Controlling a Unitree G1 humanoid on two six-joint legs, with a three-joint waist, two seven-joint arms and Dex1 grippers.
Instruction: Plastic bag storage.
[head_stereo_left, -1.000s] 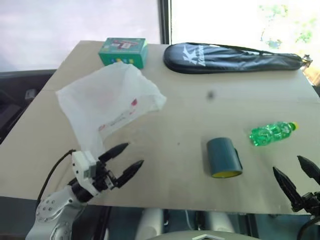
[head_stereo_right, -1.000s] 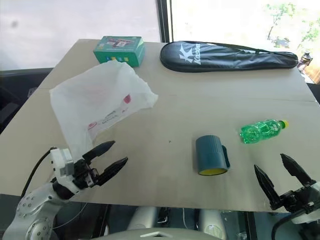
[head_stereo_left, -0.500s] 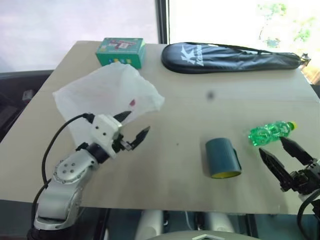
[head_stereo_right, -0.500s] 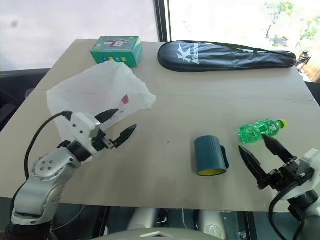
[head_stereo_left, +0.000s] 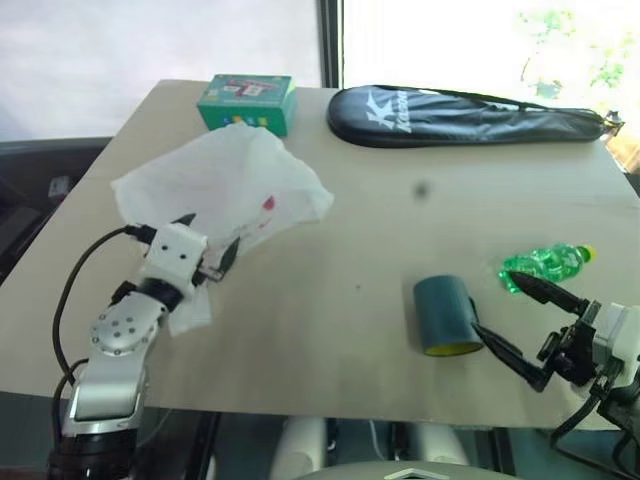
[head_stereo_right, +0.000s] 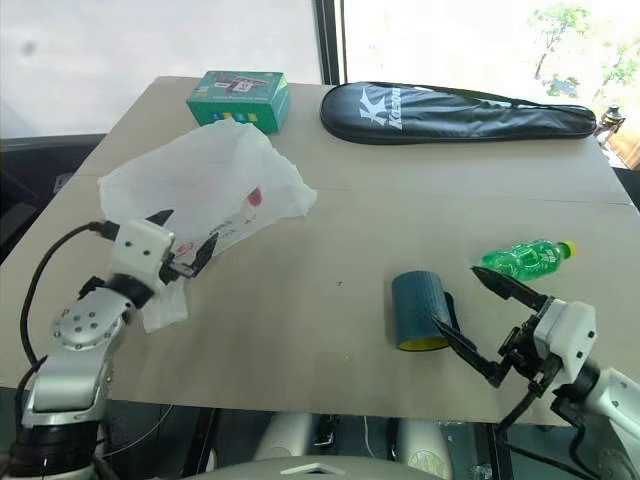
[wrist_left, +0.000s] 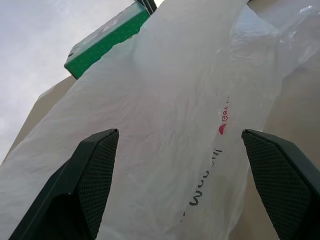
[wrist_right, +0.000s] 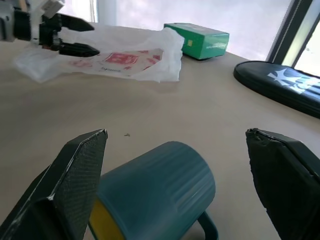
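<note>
The plastic bag lies spread on the counter, near the green box. Left gripper fingers released, straddling its near edge — positioned for pickup; right gripper released, flanking the teal mug

Head stereo pair looks down over table; wrist cameras low, close, both seeing green box.

Translucent white plastic bag with red print, green box, teal mug, black racket cover.
</note>
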